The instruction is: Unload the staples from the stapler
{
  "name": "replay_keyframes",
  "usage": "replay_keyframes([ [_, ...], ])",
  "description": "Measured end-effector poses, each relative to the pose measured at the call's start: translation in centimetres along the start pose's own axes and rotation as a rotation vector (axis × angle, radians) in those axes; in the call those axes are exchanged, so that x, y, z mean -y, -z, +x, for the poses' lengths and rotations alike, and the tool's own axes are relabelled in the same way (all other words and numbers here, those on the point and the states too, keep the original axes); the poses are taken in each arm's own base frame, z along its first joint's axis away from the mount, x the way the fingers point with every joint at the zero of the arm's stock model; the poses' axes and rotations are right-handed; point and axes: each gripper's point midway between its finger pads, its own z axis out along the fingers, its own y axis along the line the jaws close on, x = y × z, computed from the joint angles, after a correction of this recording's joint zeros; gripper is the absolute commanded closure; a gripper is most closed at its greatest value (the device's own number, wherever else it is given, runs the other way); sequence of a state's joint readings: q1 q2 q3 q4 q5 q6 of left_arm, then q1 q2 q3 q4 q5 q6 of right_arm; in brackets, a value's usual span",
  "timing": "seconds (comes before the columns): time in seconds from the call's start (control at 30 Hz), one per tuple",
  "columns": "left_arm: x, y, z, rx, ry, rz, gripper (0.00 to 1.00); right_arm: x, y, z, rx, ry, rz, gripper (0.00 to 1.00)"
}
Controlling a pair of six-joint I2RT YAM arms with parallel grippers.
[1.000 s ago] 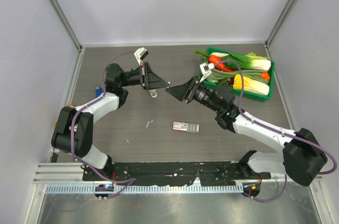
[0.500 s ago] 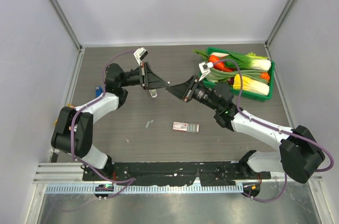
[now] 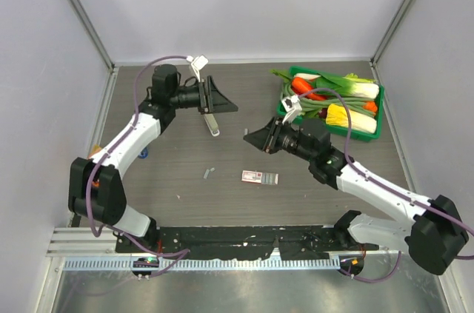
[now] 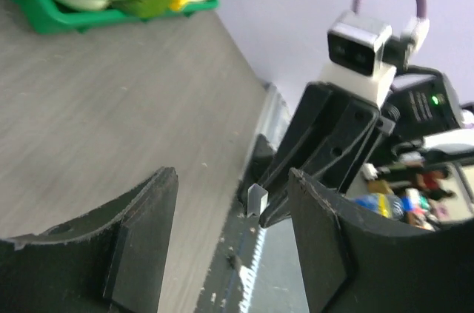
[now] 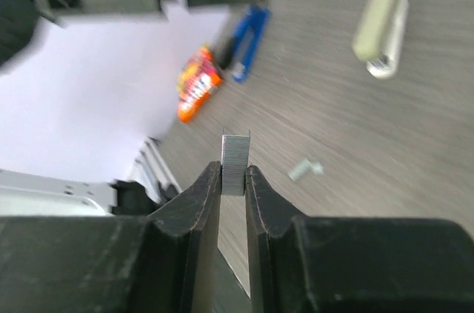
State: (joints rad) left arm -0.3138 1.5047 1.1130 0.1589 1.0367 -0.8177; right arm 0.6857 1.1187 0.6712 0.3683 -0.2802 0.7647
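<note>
Pinching the staples (image 5: 235, 149) edge-on, my right gripper (image 5: 234, 174) is clenched on them; I should lower them near the worktop (image 5: 385, 143) before letting go, so the strip does not scatter. My left gripper (image 4: 233, 224) hangs released. The stapler (image 5: 248, 38) lies to the left of my right gripper.

We are seeing a white-shelled, black-jointed left arm (image 3: 133, 138) and a matching right arm (image 3: 370, 183), with thin purple cables (image 3: 167, 59) looping along both. The matte black left claw (image 4: 231, 180) and right claw (image 5: 233, 172) are showing thick, wedge-shaped fingers.
</note>
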Motion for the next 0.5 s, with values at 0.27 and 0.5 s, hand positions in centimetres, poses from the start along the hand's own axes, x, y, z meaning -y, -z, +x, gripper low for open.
replay_keyframes([
  [0.27,-5.7,0.6,1.7,-0.099,-0.139,-0.331,0.36,8.0,4.7,6.9,-0.209,-0.019,0.381,0.92],
  [0.5,-9.7,-0.7,8.8,-0.346,-0.271,-0.481,0.38,10.8,8.1,12.8,-0.359,0.034,0.595,0.94],
])
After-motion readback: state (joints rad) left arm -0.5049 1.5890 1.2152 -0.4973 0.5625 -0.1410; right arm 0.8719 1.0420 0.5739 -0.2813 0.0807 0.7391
